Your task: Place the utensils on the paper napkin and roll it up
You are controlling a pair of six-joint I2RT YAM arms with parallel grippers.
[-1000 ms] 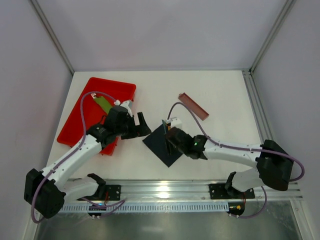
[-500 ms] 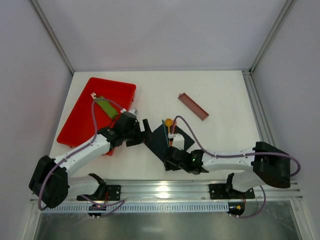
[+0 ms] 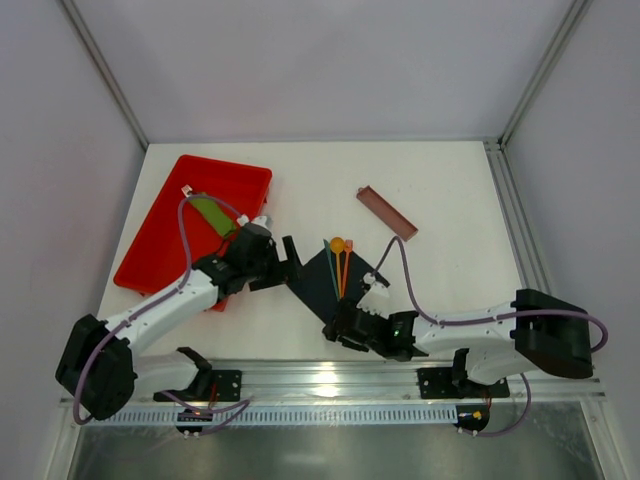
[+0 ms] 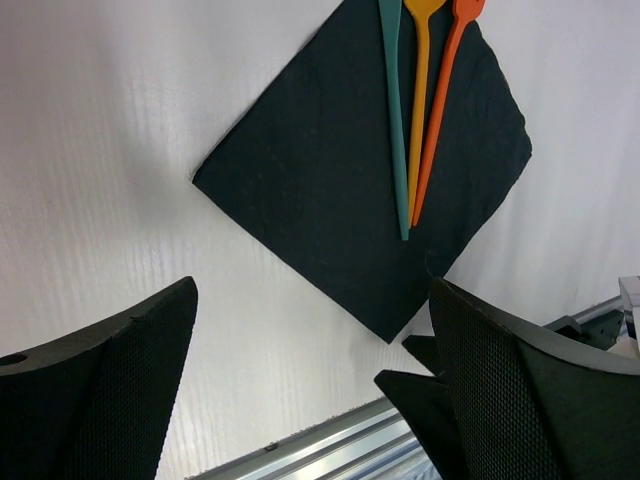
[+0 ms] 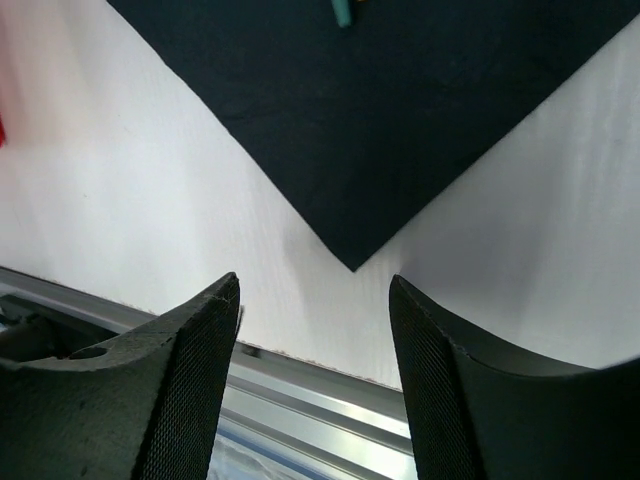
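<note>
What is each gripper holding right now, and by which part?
Nothing. The jaws of the left gripper and right gripper are open and empty; the utensils lie loose on the napkin.

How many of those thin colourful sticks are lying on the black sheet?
3, side by side on the black napkin: a teal utensil on the left, a yellow utensil in the middle and an orange utensil on the right. None seems hidden.

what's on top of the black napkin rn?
Three utensils lie side by side on the napkin: a teal piece, a yellow piece and an orange piece. Nothing else sits on it. Anything under the sheet is hidden.
</note>
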